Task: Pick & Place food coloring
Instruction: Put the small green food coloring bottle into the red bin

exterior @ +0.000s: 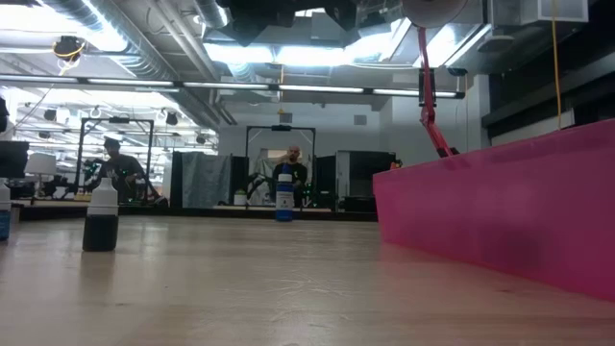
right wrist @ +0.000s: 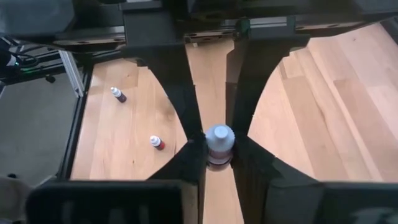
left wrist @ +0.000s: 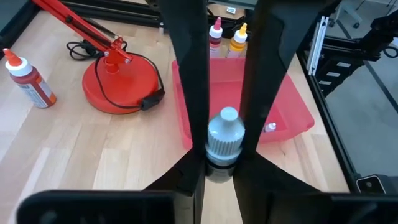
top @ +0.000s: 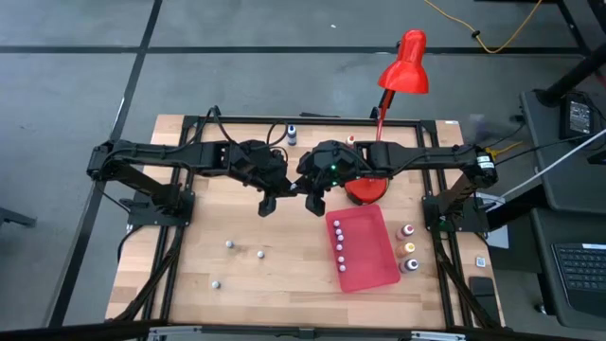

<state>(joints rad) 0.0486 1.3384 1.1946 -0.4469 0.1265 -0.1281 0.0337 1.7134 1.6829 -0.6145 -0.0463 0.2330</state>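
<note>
The food coloring is a set of tiny bottles. Several pale ones stand in a row in the red tray [top: 365,248], three coloured ones [top: 410,248] stand right of it, and three pale ones [top: 229,244] stand on the wood to the left. My left gripper [top: 268,201] and right gripper [top: 312,201] hang side by side above the table's middle. Both are shut on the same pale-capped bottle, seen in the left wrist view [left wrist: 224,140] and the right wrist view [right wrist: 219,142]. In the low view the left gripper's fingers are just inside the top edge, and the right gripper's are above the picture. My left gripper pinches a small bottle between its two fingers at the ribbed collar under the pale cap [left wrist: 222,148]. The fingers slant down and sideways, toward the right gripper. The bottle is lifted clear of the table, its cap toward the wrist. My right gripper pinches the same small bottle just below its pale cap [right wrist: 219,149], one finger on each side. The fingers slant down and sideways, toward the left gripper. The bottle is held clear above the bare wood, cap toward the wrist; its body is hidden by the cap.
The red lamp's round base [top: 365,189] stands just beyond the tray, its arm rising to the shade [top: 405,66]. A blue bottle [top: 292,133] stands near the far edge and a red-bodied bottle [left wrist: 28,78] by the lamp base. A black frame rims the table.
</note>
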